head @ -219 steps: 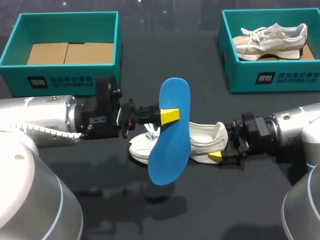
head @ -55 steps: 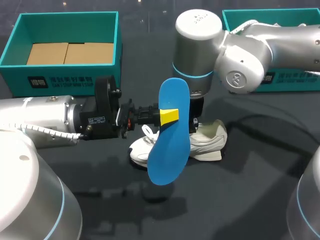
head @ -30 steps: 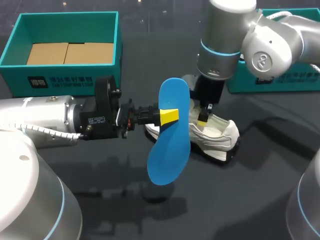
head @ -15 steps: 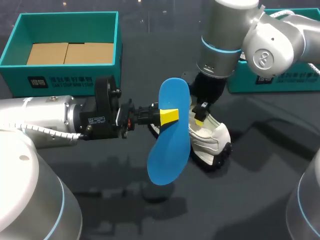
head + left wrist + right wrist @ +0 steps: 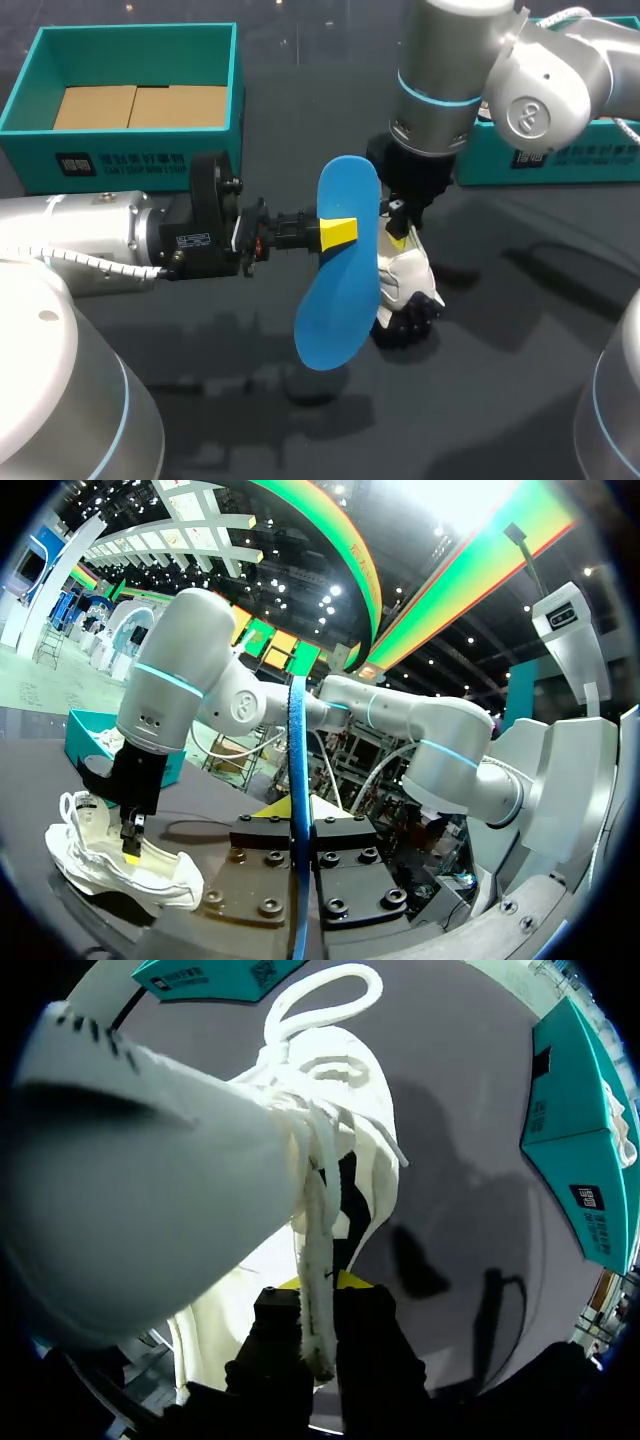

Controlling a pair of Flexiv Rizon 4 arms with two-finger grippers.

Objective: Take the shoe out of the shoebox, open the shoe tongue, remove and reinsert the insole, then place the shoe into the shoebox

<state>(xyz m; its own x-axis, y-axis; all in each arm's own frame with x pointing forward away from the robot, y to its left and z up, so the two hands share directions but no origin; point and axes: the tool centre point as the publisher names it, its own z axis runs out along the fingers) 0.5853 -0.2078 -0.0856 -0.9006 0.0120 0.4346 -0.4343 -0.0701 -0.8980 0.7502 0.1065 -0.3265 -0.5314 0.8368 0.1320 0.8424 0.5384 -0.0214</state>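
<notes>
White laced shoe (image 5: pixel 406 284) pinched by right end effector (image 5: pixel 399 238), smooth blue insole (image 5: pixel 343 295) clamped in left end effector (image 5: pixel 338 232)

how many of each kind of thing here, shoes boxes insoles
shoeboxes: 2 (left box, right box)
shoes: 2 (held shoe, boxed shoe, which is mostly hidden)
insoles: 1 (blue insole)
total: 5

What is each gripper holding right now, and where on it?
Left gripper holds the blue insole by its long edge, above midway. Right gripper grips the white shoe at the tongue, apparently.
</notes>
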